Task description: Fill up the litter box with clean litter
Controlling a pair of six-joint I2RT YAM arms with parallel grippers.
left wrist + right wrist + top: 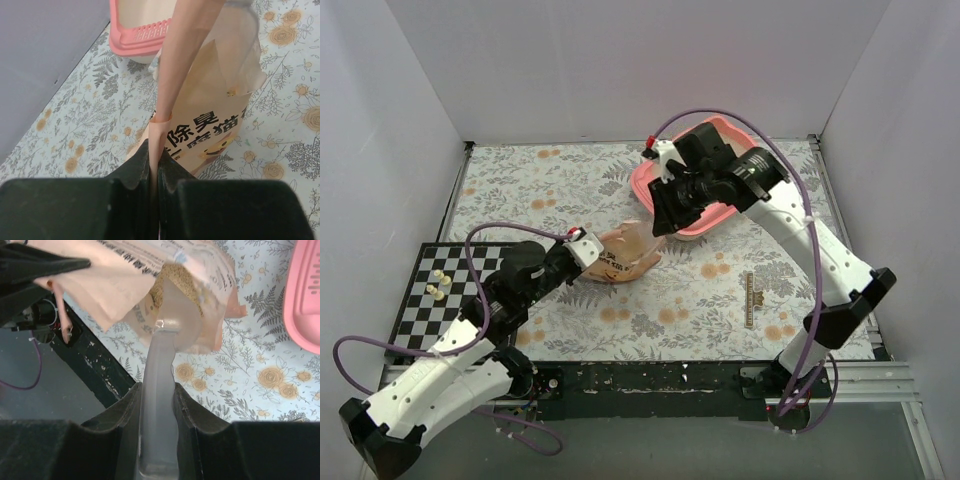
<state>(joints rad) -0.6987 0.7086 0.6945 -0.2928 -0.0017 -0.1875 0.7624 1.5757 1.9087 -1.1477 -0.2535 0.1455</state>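
The pink litter box stands at the back right, mostly under my right arm. It also shows in the left wrist view and at the right edge of the right wrist view. My left gripper is shut on the edge of the orange-peach bag, which lies open towards the box. My right gripper is shut on the handle of the clear scoop. The scoop's head is in the bag's mouth, in tan litter. The inside of the box is hidden.
A black-and-white checkerboard lies at the front left with small pale pieces on it. A narrow dark strip lies on the floral cloth right of centre. White walls close in on three sides. The black front edge runs along the bottom.
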